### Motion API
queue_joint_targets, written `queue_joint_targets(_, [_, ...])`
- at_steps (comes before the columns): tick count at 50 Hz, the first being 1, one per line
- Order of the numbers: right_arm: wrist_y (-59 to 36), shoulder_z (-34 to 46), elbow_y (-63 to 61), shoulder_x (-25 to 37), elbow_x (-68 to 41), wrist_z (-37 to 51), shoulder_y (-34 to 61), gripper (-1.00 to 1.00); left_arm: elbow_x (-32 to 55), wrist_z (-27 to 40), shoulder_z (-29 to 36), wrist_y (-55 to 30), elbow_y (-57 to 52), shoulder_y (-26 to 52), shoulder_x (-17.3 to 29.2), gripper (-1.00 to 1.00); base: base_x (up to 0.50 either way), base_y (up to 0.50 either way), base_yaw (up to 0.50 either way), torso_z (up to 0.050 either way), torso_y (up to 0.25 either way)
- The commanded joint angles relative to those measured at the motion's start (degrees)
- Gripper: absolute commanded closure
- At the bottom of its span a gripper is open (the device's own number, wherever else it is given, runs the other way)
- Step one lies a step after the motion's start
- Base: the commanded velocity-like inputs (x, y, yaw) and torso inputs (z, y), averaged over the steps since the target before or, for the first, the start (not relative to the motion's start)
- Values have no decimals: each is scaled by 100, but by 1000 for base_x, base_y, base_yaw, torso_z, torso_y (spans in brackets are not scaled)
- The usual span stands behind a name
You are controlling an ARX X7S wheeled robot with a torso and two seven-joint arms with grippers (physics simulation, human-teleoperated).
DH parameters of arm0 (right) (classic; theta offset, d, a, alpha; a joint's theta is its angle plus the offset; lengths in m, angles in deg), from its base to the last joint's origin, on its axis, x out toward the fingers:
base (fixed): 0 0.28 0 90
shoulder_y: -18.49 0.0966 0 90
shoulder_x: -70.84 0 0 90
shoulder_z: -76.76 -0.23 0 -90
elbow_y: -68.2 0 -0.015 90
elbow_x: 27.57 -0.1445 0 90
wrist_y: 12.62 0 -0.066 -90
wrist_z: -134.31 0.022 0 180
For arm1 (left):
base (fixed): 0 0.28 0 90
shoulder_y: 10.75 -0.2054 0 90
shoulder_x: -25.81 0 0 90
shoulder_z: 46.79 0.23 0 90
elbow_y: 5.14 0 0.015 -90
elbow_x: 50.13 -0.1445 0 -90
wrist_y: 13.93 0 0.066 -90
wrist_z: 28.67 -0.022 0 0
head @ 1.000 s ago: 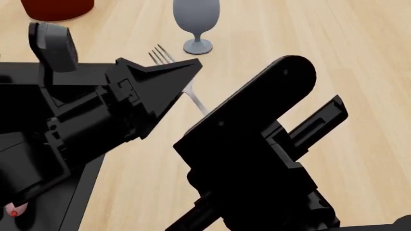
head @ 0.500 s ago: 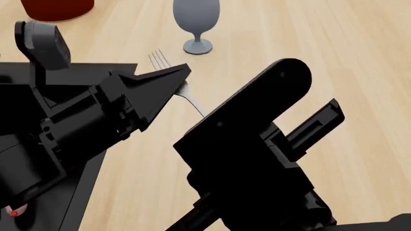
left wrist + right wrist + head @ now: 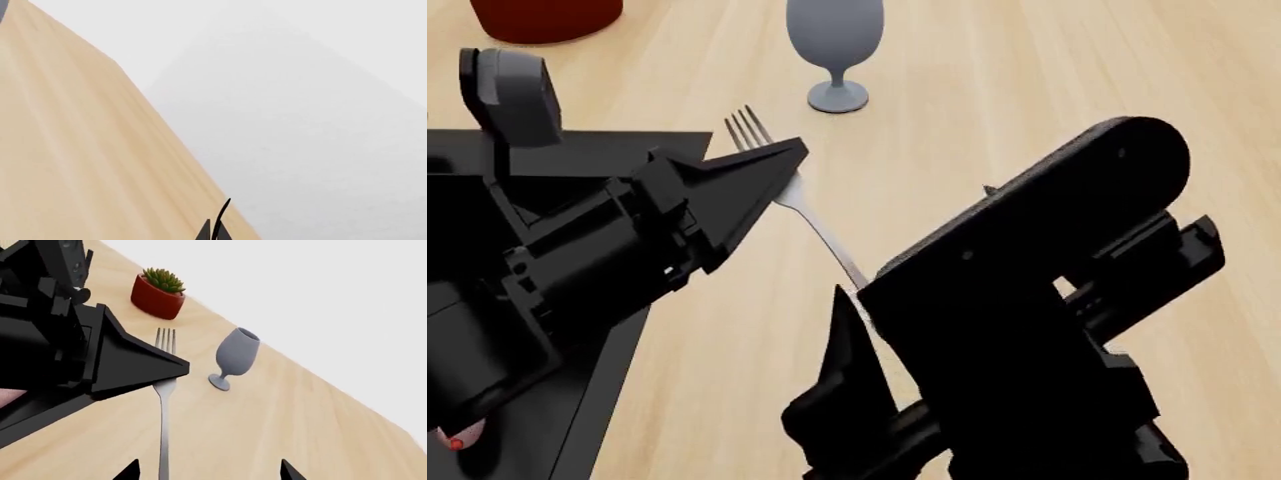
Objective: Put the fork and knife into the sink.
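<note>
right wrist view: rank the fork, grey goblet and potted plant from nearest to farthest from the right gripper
1. The fork: its handle runs down between the right gripper's fingers.
2. The grey goblet: upright on the wooden counter, beyond the fork's tines and off to one side.
3. The potted plant: farthest, in its red pot near the counter's far edge.

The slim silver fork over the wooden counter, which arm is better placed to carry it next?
The left: the right's open gripper only straddles the slim silver fork handle. The left gripper is shut on the neck, holding the fork.
</note>
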Motion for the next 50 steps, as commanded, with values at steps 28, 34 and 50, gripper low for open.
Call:
queue_joint_targets(28, [-294, -5352, -1425, 433, -1996, 1328, -3728, -100, 193, 1527, -1471, 259, -1164, -358, 1719, 100, 0, 0, 0, 0, 0])
queue_joint_targets(34, [-457, -5476, -1377, 203, -1889, 1219, -3875, -100, 457, 2137, -1764, 235, -1143, -440, 2030, 100, 0, 0, 0, 0, 0])
queue_joint_targets(50, [-1155, -6217, -1282, -503, -1570, 670, -4443, -100, 514, 3158, -1548, -170, -540, 100, 2709, 100, 0, 0, 0, 0, 0])
